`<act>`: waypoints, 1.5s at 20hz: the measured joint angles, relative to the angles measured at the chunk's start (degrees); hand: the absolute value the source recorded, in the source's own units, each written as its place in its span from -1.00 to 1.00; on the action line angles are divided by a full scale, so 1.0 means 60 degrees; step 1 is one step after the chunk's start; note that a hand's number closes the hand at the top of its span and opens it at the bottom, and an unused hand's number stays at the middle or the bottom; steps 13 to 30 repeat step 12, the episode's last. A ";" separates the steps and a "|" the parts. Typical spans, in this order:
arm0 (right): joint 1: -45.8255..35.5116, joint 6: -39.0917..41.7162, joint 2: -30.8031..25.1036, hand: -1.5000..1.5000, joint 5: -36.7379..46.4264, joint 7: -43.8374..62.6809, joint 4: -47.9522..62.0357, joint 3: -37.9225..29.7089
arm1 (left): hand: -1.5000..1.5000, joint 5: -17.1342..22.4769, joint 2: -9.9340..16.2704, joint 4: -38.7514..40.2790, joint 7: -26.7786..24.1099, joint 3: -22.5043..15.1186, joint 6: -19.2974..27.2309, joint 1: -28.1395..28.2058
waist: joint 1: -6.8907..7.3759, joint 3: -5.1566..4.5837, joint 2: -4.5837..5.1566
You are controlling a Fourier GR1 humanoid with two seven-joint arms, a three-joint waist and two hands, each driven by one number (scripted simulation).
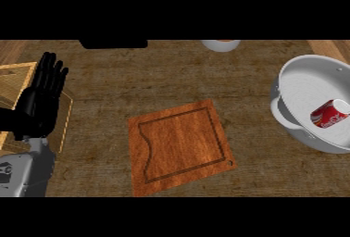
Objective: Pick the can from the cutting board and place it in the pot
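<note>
A red and white can (331, 114) lies on its side inside the white pot (308, 76) at the right edge of the counter. The wooden cutting board (180, 146) lies in the middle with nothing on it. My left hand (40, 99) rests at the left edge, fingers straight and pointing up, holding nothing. My right hand does not show.
A light wooden tray (15, 83) lies under and beside my left hand at the far left. A black object (113, 44) and a white cup (221, 45) stand along the back edge.
</note>
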 measured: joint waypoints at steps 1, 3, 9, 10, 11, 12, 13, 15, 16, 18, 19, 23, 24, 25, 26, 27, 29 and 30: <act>0.0324 0.0017 0.0072 -1.00 -0.0142 -0.0145 -0.0288 -0.0197 | 0.00 -0.0091 -0.0082 -0.0049 0.0048 -0.0099 0.0084 -0.0035 | 0.0017 0.0000 0.0005; 0.1053 0.0040 0.0356 -1.00 -0.0500 -0.0610 -0.0944 -0.0545 | 0.00 -0.0102 -0.0054 0.0210 0.0014 -0.0021 0.0088 -0.0243 | 0.0005 -0.0001 0.0011; 0.2922 0.0718 0.1257 -1.00 -0.1699 -0.1999 -0.2454 -0.1739 | 0.00 -0.0237 -0.0225 -0.0196 0.0003 -0.0184 0.0108 0.0123 | 0.0076 0.0002 0.0016; 0.3081 0.0885 0.1376 -1.00 -0.1822 -0.2180 -0.2602 -0.1912 | 0.00 -0.0286 -0.0248 -0.0232 0.0086 -0.0209 0.0165 0.0049 | 0.0088 0.0003 0.0020; 0.3410 0.1095 0.1500 -1.00 -0.2034 -0.2383 -0.2838 -0.2144 | 0.00 -0.0284 -0.0263 -0.0295 0.0085 -0.0211 0.0158 0.0122 | 0.0084 0.0003 0.0019; 0.3674 0.1284 0.1714 -1.00 -0.2218 -0.2635 -0.3019 -0.2319 | 0.00 -0.0236 -0.0231 -0.0281 0.0115 -0.0160 0.0111 0.0102 | 0.0084 0.0001 0.0019; 0.3674 0.1284 0.1714 -1.00 -0.2218 -0.2635 -0.3019 -0.2319 | 0.00 -0.0236 -0.0231 -0.0281 0.0115 -0.0160 0.0111 0.0102 | 0.0084 0.0001 0.0019; 0.3674 0.1284 0.1714 -1.00 -0.2218 -0.2635 -0.3019 -0.2319 | 0.00 -0.0236 -0.0231 -0.0281 0.0115 -0.0160 0.0111 0.0102 | 0.0084 0.0001 0.0019; 0.3674 0.1284 0.1714 -1.00 -0.2218 -0.2635 -0.3019 -0.2319 | 0.00 -0.0236 -0.0231 -0.0281 0.0115 -0.0160 0.0111 0.0102 | 0.0084 0.0001 0.0019; 0.3674 0.1284 0.1714 -1.00 -0.2218 -0.2635 -0.3019 -0.2319 | 0.00 -0.0236 -0.0231 -0.0281 0.0115 -0.0160 0.0111 0.0102 | 0.0084 0.0001 0.0019; 0.3674 0.1284 0.1714 -1.00 -0.2218 -0.2635 -0.3019 -0.2319 | 0.00 -0.0236 -0.0231 -0.0281 0.0115 -0.0160 0.0111 0.0102 | 0.0084 0.0001 0.0019; 0.3674 0.1284 0.1714 -1.00 -0.2218 -0.2635 -0.3019 -0.2319 | 0.00 -0.0236 -0.0231 -0.0281 0.0115 -0.0160 0.0111 0.0102 | 0.0084 0.0001 0.0019; 0.3674 0.1284 0.1714 -1.00 -0.2218 -0.2635 -0.3019 -0.2319 | 0.00 -0.0236 -0.0231 -0.0281 0.0115 -0.0160 0.0111 0.0102 | 0.0084 0.0001 0.0019; 0.3674 0.1284 0.1714 -1.00 -0.2218 -0.2635 -0.3019 -0.2319 | 0.00 -0.0236 -0.0231 -0.0281 0.0115 -0.0160 0.0111 0.0102 | 0.0084 0.0001 0.0019; 0.3674 0.1284 0.1714 -1.00 -0.2218 -0.2635 -0.3019 -0.2319 | 0.00 -0.0236 -0.0231 -0.0281 0.0115 -0.0160 0.0111 0.0102 | 0.0084 0.0001 0.0019; 0.3674 0.1284 0.1714 -1.00 -0.2218 -0.2635 -0.3019 -0.2319 | 0.00 -0.0236 -0.0231 -0.0281 0.0115 -0.0160 0.0111 0.0102 | 0.0084 0.0001 0.0019; 0.3674 0.1284 0.1714 -1.00 -0.2218 -0.2635 -0.3019 -0.2319 | 0.00 -0.0236 -0.0231 -0.0281 0.0115 -0.0160 0.0111 0.0102 | 0.0084 0.0001 0.0019; 0.3674 0.1284 0.1714 -1.00 -0.2218 -0.2635 -0.3019 -0.2319 | 0.00 -0.0236 -0.0231 -0.0281 0.0115 -0.0160 0.0111 0.0102 | 0.0084 0.0001 0.0019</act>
